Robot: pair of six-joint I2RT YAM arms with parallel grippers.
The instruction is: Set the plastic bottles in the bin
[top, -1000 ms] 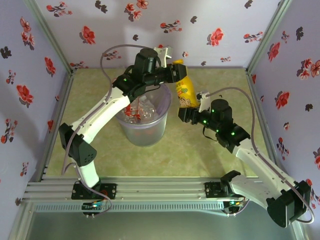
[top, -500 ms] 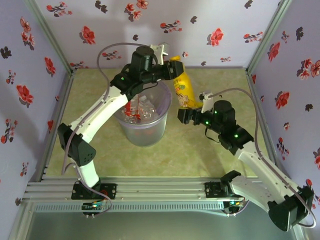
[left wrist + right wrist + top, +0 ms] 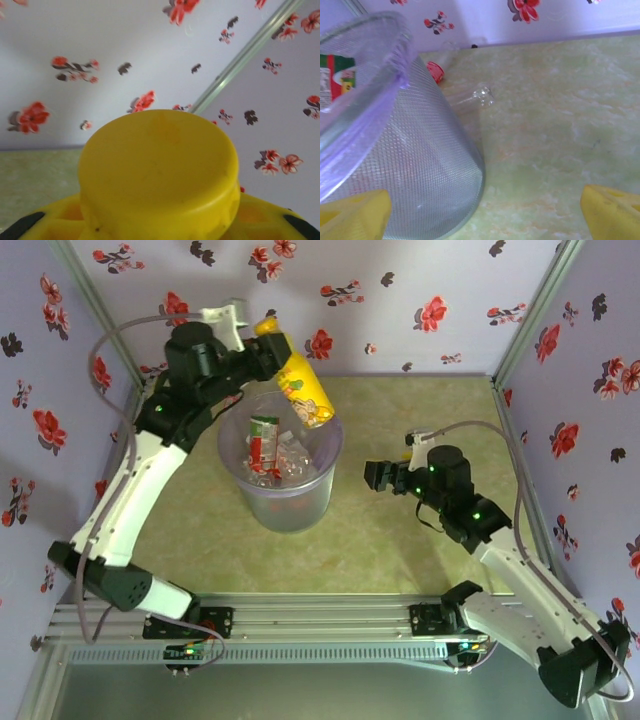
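The yellow-labelled bottle (image 3: 303,392) is held tilted above the bin (image 3: 290,508), over its far rim, clamped at the cap end by the left gripper (image 3: 262,348). Inside the bin, more bottles (image 3: 266,448) are seen. The right gripper (image 3: 372,478) is spread wide just beside the bin, empty.

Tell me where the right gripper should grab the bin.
Probably best: pinch the bin by its rim from above, one finger inside and one outside, on the side facing the right gripper. The wall is too wide for the jaws and tapers downward; the projecting lip gives them an edge. Keep off the far side, where the left gripper holds the yellow bottle.
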